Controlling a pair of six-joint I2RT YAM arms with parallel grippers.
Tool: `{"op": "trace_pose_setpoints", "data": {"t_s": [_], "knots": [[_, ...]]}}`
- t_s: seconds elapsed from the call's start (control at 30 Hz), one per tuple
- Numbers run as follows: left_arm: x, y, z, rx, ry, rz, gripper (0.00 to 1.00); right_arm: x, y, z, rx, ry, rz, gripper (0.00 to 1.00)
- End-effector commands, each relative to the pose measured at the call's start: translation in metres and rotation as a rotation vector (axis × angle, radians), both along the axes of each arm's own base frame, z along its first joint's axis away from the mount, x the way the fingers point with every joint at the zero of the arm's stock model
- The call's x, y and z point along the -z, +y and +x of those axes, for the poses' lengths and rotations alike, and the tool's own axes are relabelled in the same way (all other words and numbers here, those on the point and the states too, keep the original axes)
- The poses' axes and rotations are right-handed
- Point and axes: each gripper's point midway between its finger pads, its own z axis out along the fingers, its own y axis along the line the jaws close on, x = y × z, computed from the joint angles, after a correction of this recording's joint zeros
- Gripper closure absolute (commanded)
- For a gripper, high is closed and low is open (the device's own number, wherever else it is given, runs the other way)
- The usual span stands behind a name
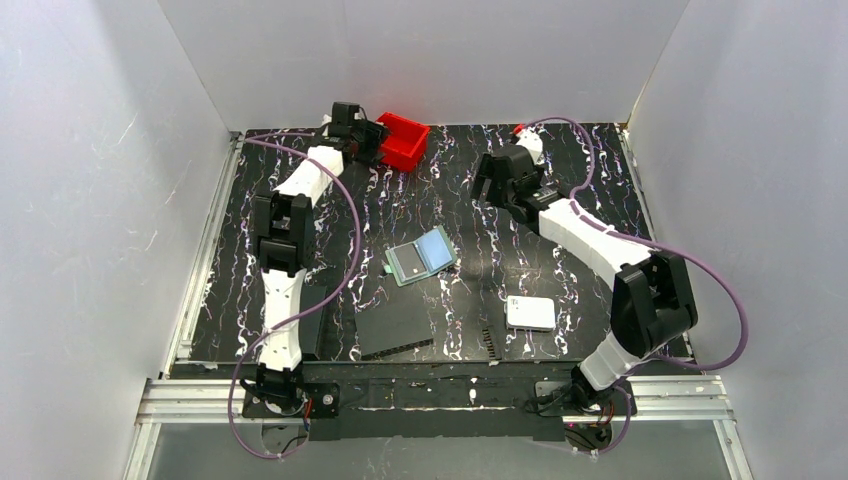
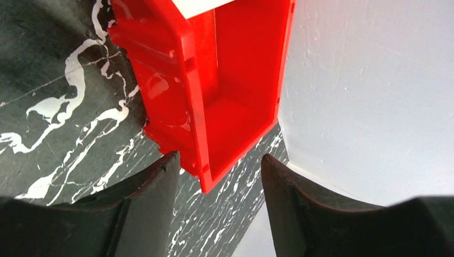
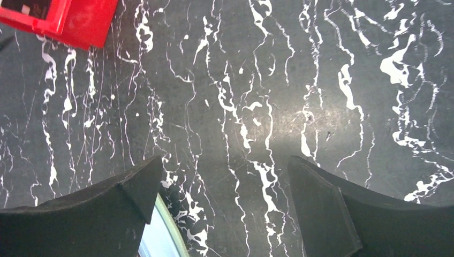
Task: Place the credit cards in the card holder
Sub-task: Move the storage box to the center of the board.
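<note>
The card holder (image 1: 422, 256) lies open on the table's middle, one half grey-green, the other pale blue. Its pale edge (image 3: 160, 235) shows beside my right gripper's left finger. A white card (image 2: 198, 6) pokes over the far rim of the red bin (image 2: 235, 91), and an orange strip (image 2: 206, 53) that may be another card leans inside it. My left gripper (image 2: 219, 160) is open at the bin's near corner, which lies between the fingertips; in the top view it (image 1: 383, 140) is at the bin (image 1: 405, 140). My right gripper (image 3: 225, 160) is open and empty over bare table, behind the holder (image 1: 488, 192).
A white rounded box (image 1: 530, 312) lies at the front right. A flat black rectangle (image 1: 393, 325) lies in front of the holder, another (image 1: 315, 320) by the left arm. The bin's corner (image 3: 69, 16) shows in the right wrist view. White walls enclose the table.
</note>
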Motion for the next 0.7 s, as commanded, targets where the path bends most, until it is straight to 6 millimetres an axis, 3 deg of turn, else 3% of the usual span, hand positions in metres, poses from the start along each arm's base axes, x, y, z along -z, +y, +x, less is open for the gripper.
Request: {"op": "trace_pose_setpoints", "data": {"t_s": [0.0,0.17,0.3,0.67], "knots": [[0.002,0.004,0.012,-0.047,-0.005,0.007,0.45,-0.031,-0.014,0.005,0.026,-0.084,0.047,0.04],[0.015,0.015,0.007,-0.091,0.034,0.050,0.47,-0.030,-0.024,0.007,0.042,-0.084,0.055,0.04],[0.018,0.011,0.015,-0.088,0.006,0.023,0.56,-0.030,-0.026,0.007,0.045,-0.082,0.058,0.04],[0.025,0.011,0.021,-0.075,0.005,0.055,0.60,-0.029,-0.030,0.007,0.050,-0.082,0.056,0.04]]}}
